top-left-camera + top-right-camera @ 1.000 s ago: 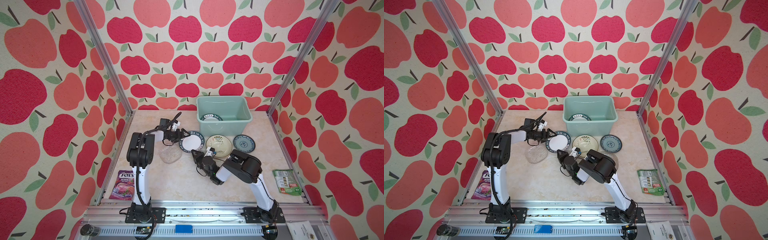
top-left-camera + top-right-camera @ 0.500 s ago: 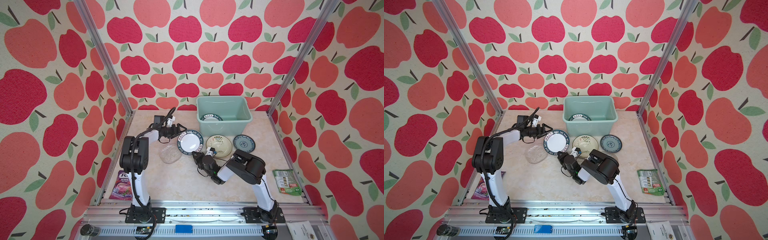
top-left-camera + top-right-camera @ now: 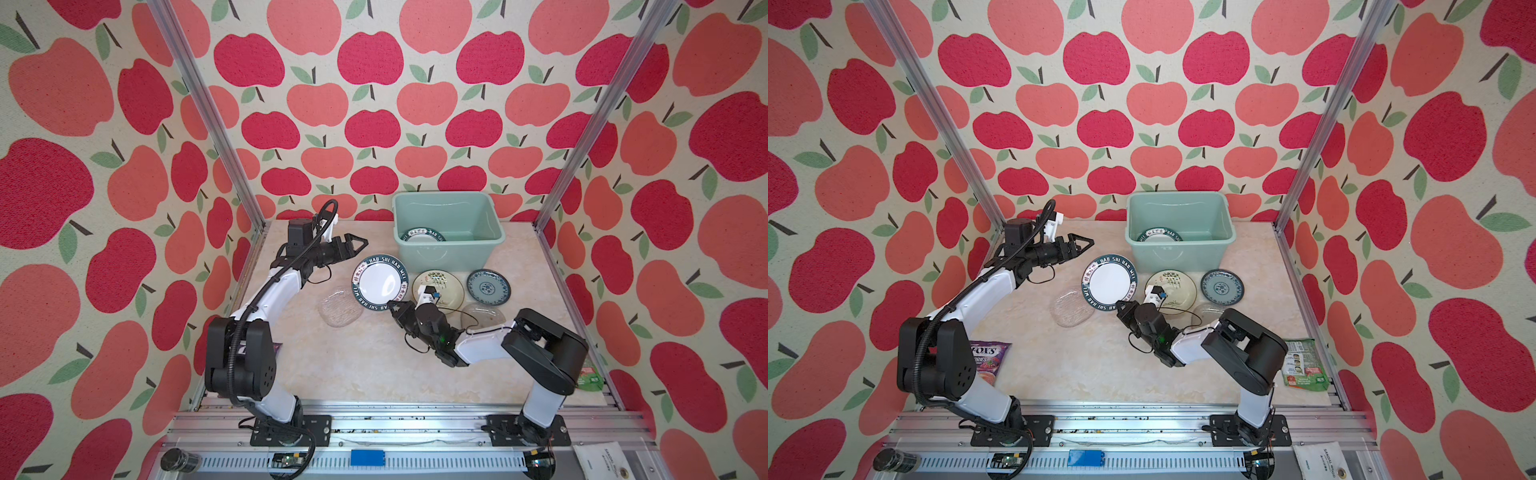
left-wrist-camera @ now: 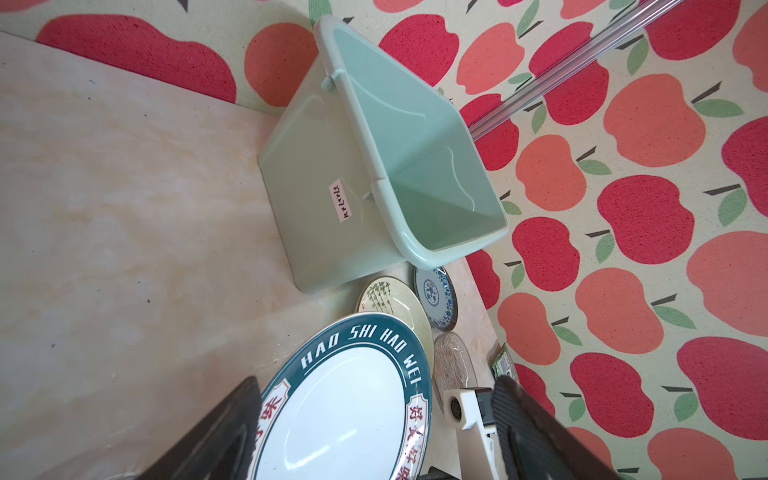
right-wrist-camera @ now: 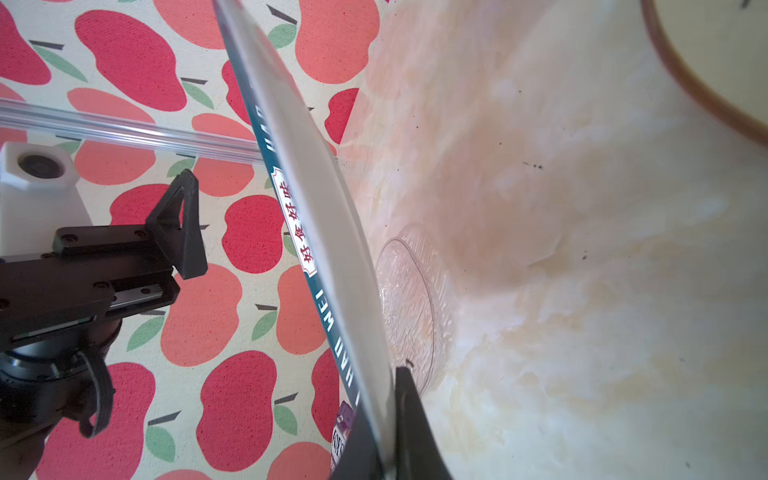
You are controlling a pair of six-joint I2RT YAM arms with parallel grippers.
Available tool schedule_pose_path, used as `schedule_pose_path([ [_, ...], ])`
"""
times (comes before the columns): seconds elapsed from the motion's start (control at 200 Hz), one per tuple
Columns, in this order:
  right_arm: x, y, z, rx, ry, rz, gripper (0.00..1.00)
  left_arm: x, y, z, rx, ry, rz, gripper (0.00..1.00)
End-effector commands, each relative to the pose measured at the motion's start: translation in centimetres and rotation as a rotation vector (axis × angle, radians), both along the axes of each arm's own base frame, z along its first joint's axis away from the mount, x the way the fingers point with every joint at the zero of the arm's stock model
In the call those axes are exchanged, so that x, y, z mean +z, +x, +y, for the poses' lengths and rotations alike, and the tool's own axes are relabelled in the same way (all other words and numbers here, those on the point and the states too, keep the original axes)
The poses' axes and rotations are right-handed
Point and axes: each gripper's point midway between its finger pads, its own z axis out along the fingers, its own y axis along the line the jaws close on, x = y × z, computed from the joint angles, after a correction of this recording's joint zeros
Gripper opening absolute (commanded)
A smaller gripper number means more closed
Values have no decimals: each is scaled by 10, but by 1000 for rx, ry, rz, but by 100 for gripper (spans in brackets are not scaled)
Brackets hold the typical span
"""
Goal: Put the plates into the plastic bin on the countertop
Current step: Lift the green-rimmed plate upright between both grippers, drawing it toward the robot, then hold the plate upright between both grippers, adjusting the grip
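Plates wait on the bench [image 3: 353,365] in front of the plastic bin [image 3: 449,253]: a cream floral plate [image 3: 451,284], a blue plate [image 3: 488,288] and a clear glass plate [image 3: 338,309] lie flat, and the plate in the bin [image 3: 422,235] is already delivered. The lettered plate [image 3: 380,286] is tipped up, facing the top views almost full-on. The right pincer [image 3: 395,307] is clamped on its near rim, and the right wrist view shows that rim edge-on between the fingers [image 5: 415,436]. The tilt probably serves two ends: it lets a thin rim be pinched, and it suits lifting over the bin's wall. The left pincer [image 3: 355,245] stands wide open with nothing in it, just left of the plate and apart from it. A second ago it was low at the plate's left edge. It has since drawn back and up toward the rear wall, its shoulder swung away. The right pincer has meanwhile closed the last bit, and the plate has been raised a little and tipped up further
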Motion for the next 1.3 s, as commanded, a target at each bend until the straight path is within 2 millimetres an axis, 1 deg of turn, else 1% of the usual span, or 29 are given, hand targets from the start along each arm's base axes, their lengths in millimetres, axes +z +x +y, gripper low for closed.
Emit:
schedule_pose_path([
  [0.0, 19, -17, -1, 115, -65, -43, 0, 11, -27, 0, 25, 59, -6, 89],
  [0.08, 34, -30, -5, 189, -110, -65, 0, 22, -53, -1, 34, 99, -20, 87],
  [0.165, 51, -45, -13, 263, -170, -98, 0, 30, -86, 0, 43, 137, -27, 87],
  [0.235, 64, -55, -24, 309, -208, -121, 0, 37, -112, 5, 67, 153, -28, 85],
  [0.25, 66, -57, -26, 319, -214, -125, 0, 33, -116, 6, 76, 160, -10, 85],
  [0.265, 69, -60, -29, 327, -221, -129, 0, 39, -124, 9, 87, 158, -21, 85],
  [0.4, 84, -79, -54, 398, -295, -152, 0, 50, -171, 14, 114, 129, -15, 83],
  [0.45, 90, -85, -62, 424, -313, -160, 0, 51, -186, 16, 113, 125, -12, 83],
  [0.525, 103, -94, -72, 460, -313, -182, 0, 48, -208, 17, 82, 123, 13, 83],
  [0.62, 117, -104, -82, 501, -304, -201, 0, 44, -229, 14, 26, 119, 58, 82],
  [0.715, 128, -111, -93, 520, -296, -214, 0, 40, -243, 14, -1, 122, 91, 82],
  [0.855, 147, -121, -107, 535, -238, -238, 0, 29, -251, 18, 3, 136, 131, 82],
  [0.955, 151, -128, -115, 538, -228, -225, 0, 25, -252, 6, -46, 79, 159, 82],
  [1.016, 152, -132, -118, 540, -219, -220, 0, 26, -252, -1, -75, 43, 155, 81],
  [1.181, 157, -137, -125, 521, -185, -227, 0, 30, -246, -13, -102, -17, 124, 81],
  [1.296, 156, -138, -127, 513, -172, -219, 0, 32, -246, -25, -150, -26, 107, 81],
])
